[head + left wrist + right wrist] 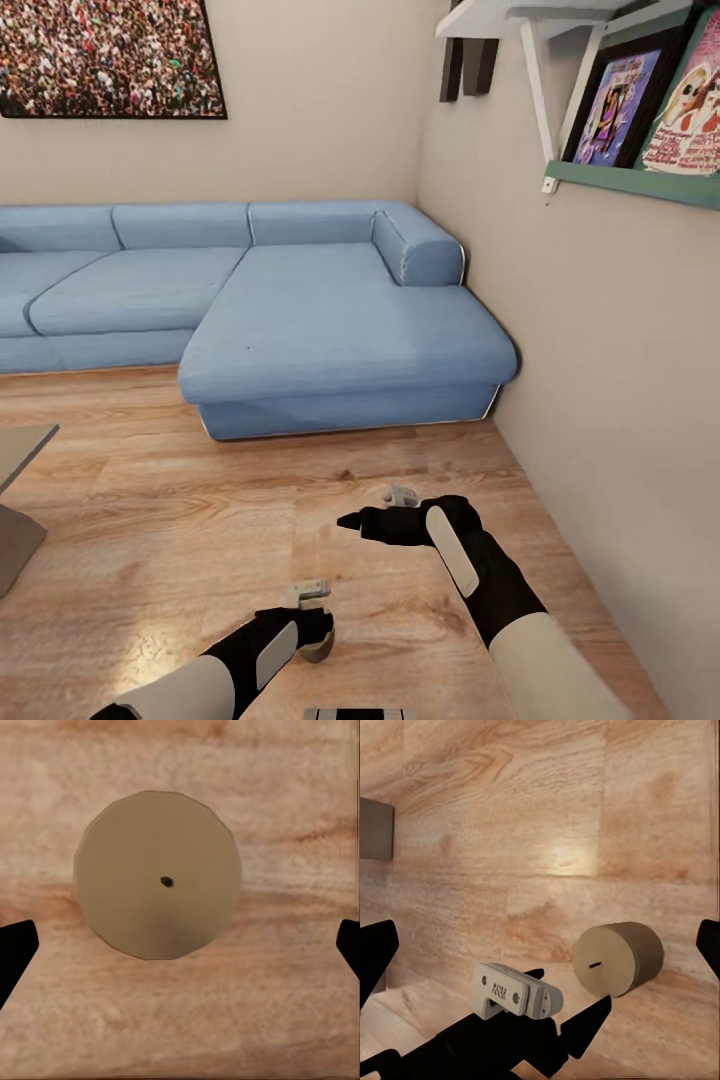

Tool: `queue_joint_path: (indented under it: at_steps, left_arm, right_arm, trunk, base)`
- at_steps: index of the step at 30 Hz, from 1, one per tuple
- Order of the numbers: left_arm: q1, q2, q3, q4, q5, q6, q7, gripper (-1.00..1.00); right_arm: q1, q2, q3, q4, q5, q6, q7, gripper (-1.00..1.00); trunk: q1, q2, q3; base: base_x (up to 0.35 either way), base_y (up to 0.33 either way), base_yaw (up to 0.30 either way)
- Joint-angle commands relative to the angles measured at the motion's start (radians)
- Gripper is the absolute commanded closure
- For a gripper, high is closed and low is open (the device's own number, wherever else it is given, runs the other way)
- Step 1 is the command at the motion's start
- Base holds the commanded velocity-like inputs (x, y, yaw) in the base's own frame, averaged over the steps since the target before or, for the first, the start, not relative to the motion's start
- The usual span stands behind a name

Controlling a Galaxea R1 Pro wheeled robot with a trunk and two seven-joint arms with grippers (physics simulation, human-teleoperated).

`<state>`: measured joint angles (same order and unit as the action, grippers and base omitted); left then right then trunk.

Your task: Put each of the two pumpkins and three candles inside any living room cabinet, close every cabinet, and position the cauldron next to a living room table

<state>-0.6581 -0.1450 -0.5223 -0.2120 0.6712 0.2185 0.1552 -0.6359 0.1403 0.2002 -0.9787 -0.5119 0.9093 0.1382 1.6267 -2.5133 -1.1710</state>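
Note:
One candle (157,874), a short cream cylinder with a dark wick dot, stands on the wooden floor straight below my left gripper (182,949). Both dark fingertips (15,952) stand wide apart on either side of it, open, not touching. In the head view the candle (322,652) peeks out under my left gripper (316,636) near the lower middle. My right gripper (350,521) hovers open a little further ahead and to the right; its wrist view looks at the candle (619,958) and the left gripper (577,1024) beside it.
A blue corner sofa (330,330) fills the space ahead. A beige wall (620,400) with shelves and framed pictures runs close along the right. A grey table corner (20,445) juts in at the left edge. Bare wooden floor (180,530) lies between.

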Motion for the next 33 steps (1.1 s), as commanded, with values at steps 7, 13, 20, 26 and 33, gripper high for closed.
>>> queue_joint_path:
  at_steps: [7,13,20,26,33]
  left_arm:
    - [0.000,0.001,-0.008,-0.003,0.008,0.004,0.007,-1.00]
    - [0.000,0.002,-0.008,-0.003,0.008,0.004,0.007,-1.00]
    - [0.000,0.002,-0.007,-0.003,0.011,0.003,0.007,-1.00]
    - [0.000,0.004,-0.007,-0.003,0.010,0.002,0.018,-1.00]
    - [0.000,0.019,0.004,0.002,0.021,0.002,0.114,-1.00]
  right_arm:
    - [-0.001,0.001,-0.001,0.000,0.009,0.004,0.009,-1.00]
    - [-0.001,0.001,-0.001,0.001,0.009,0.005,0.009,-1.00]
    - [-0.001,0.001,-0.001,0.000,0.009,0.004,0.009,-1.00]
    - [-0.001,0.000,-0.001,0.000,0.010,0.001,0.009,-1.00]
    - [-0.001,0.000,-0.001,0.000,0.010,0.000,0.009,-1.00]
  trunk:
    - [0.000,0.000,-0.001]
    - [0.000,0.000,-0.001]
    - [0.000,0.000,-0.001]
    - [0.000,0.000,-0.001]
    - [0.000,0.000,-0.001]
  base:
    - [-0.025,0.019,-0.289]
    - [-0.001,0.001,-0.289]
    - [0.000,0.123,-0.246]
    - [0.000,0.032,-0.039]
    - [0.000,0.001,-0.001]
